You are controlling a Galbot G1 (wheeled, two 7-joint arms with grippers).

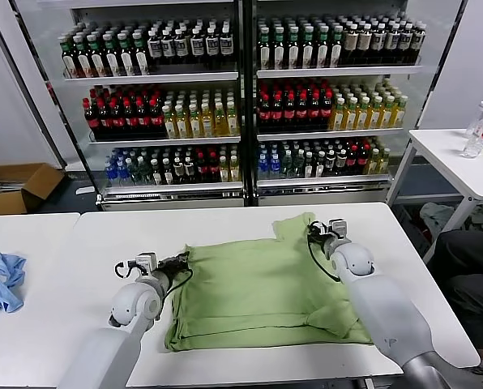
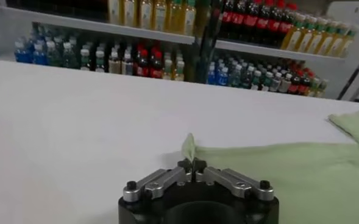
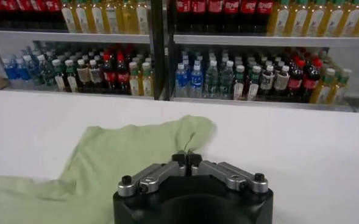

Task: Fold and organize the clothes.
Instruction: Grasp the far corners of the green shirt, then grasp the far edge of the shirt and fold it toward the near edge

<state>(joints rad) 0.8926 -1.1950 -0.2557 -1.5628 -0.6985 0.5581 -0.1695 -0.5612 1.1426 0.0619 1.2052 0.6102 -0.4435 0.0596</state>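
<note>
white laminate covers the big table (image 1: pixel 250 223) that fills the lower half of the head view, and behind it, at twelve o'clock, a glass-fronted cooler (image 1: pixel 241 97) holds rows of bottled drinks in red, green, yellow and blue. a second white table (image 1: pixel 19 243) butts against the big one at nine o'clock, and a smaller white side table (image 1: pixel 460 166) with a clear plastic bottle (image 1: pixel 478 131) stands at two o'clock.

the light green polo shirt (image 1: pixel 258 288) lies flat on the middle of the big table, partly folded into a rough rectangle, with one sleeve (image 1: pixel 294 227) sticking out toward the cooler at about one o'clock of the shirt and a doubled fold along its near edge.

the right arm reaches in from five o'clock; the right gripper (image 1: pixel 313 230) sits at that far sleeve, and the right wrist view shows the fingers (image 3: pixel 179 163) closed together on the sleeve's edge. the left arm comes in from seven o'clock; the left gripper (image 1: pixel 181 261) is at the shirt's far left corner, and its wrist view shows the fingers (image 2: pixel 185 165) pinched shut on a small peak of green cloth lifted off the table.

a crumpled light blue cloth (image 1: pixel 0 279) lies on the second table at nine o'clock, well apart from the shirt, and an open cardboard box (image 1: pixel 14 186) sits on the floor at ten o'clock.
</note>
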